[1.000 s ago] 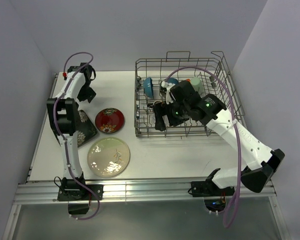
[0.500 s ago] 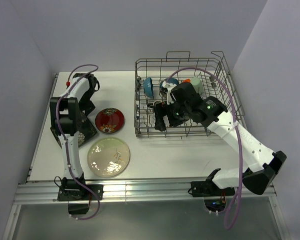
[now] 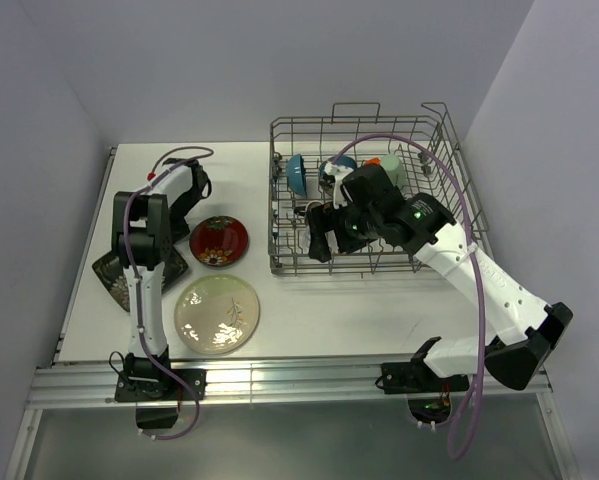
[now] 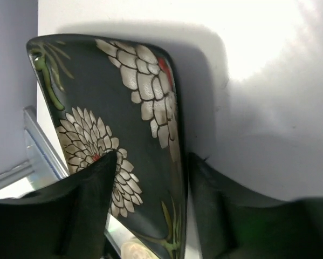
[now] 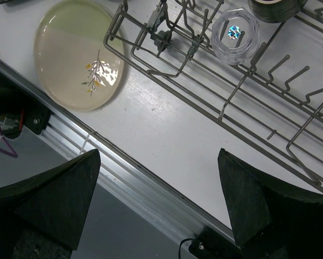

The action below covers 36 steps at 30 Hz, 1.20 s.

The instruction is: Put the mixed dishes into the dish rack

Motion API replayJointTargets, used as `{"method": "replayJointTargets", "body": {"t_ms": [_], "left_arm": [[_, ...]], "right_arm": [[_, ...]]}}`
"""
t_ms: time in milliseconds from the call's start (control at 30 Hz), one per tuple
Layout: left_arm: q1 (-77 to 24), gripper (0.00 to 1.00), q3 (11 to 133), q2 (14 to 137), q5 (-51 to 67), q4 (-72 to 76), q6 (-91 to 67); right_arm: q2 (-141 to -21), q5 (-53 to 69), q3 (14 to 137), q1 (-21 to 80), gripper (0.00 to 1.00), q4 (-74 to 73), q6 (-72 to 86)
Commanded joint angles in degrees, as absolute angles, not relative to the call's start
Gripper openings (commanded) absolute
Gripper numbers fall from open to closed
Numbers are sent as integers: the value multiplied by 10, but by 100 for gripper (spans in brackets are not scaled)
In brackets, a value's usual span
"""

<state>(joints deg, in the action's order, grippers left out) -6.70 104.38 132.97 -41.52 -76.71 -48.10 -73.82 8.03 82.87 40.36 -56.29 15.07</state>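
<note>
Left gripper straddles the black square plate at its rim, lower frame; whether clamped, I cannot tell. I judge it slippery, breakable.

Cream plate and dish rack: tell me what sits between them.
Only bare table between the cream plate and the dish rack; the top view shows it.

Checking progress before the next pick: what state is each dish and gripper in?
Left gripper: open, fingers either side of black square plate edge.
Right gripper: open, empty.
Red saucer: flat on table.
Cream plate: flat on table.
Clear glass: inside dish rack.
Blue bowl: in rack, on edge.
</note>
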Motion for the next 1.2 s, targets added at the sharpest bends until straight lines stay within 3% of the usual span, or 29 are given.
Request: {"method": "replayJointTargets", "body": {"t_ms": [0, 33, 100, 133, 167, 233, 433, 667, 900, 1167], "left_arm": [[-64, 58, 1014, 1344, -406, -739, -474], [-63, 54, 1014, 1345, -403, -737, -469], [-63, 35, 1028, 1349, -389, -734, -465], [-63, 19, 1035, 1348, -382, -731, -460], [-63, 10, 1038, 1347, -376, -728, -458], [-63, 0, 1043, 1345, -365, -719, -456], [-63, 0, 1063, 1306, -320, -696, -441], [-53, 0, 1085, 1180, -197, -673, -436], [-53, 0, 1030, 1080, -98, -647, -450], [-44, 0, 970, 1011, -80, -631, -432]], "right_arm": [[-715, 71, 834, 407, 97, -536, 150], [-716, 72, 835, 407, 97, -536, 151], [-725, 74, 845, 407, 97, -538, 150], [-729, 74, 855, 407, 97, -539, 151], [-730, 73, 861, 407, 97, -540, 150], [-739, 66, 874, 407, 97, -545, 149], [-780, 80, 936, 408, 97, -569, 133], [-829, 241, 927, 421, 100, -493, 123], [-891, 274, 921, 458, 100, -378, 166], [-962, 273, 967, 485, 100, -386, 177]]}}
